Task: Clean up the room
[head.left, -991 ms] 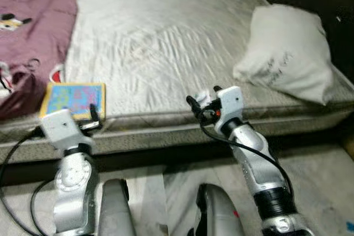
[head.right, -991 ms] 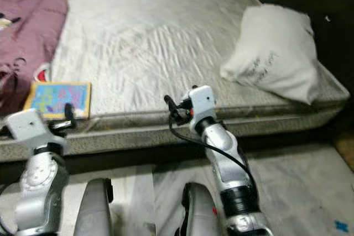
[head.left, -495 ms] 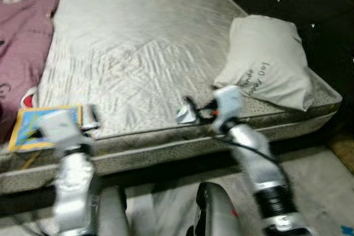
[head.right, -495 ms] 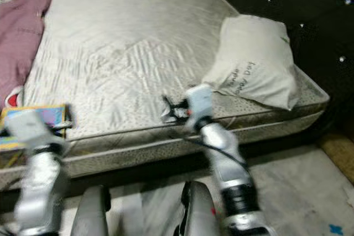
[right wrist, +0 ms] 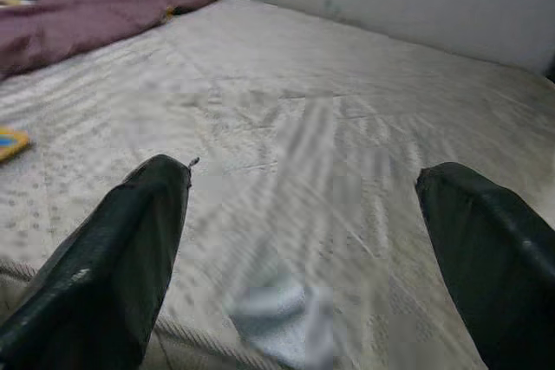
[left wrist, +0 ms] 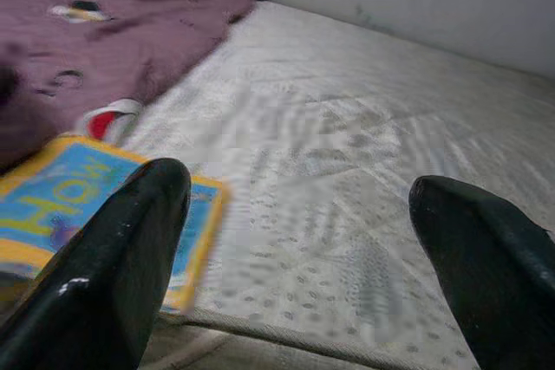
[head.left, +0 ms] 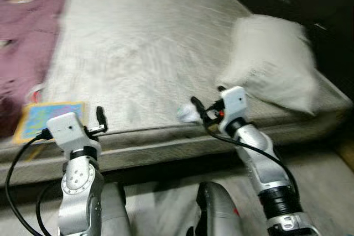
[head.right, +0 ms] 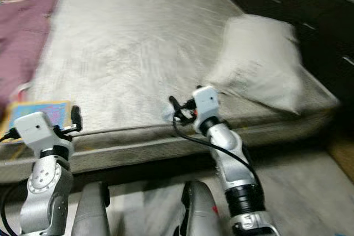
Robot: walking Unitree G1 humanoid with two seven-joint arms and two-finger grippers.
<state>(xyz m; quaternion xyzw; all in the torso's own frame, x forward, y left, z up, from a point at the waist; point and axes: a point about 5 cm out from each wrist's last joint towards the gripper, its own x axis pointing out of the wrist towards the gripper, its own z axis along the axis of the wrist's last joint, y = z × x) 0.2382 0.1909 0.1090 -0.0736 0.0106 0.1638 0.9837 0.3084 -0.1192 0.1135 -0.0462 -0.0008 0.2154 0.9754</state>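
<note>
Bare mattress (head.left: 144, 42) with a pillow (head.left: 274, 62) near its right edge and a maroon blanket (head.left: 25, 20) heaped at far left. Right gripper (head.left: 206, 110), fingers spread and grasping nothing, points at a small pale scrap (head.left: 187, 114) — perhaps crumpled tissue — lying just beyond its tips at the mattress edge. Left gripper (head.left: 99, 122), likewise released, sits just beside a colourful book (head.left: 47, 119). Judged progress: early — scrap, book and blanket all remain to be tidied.
</note>
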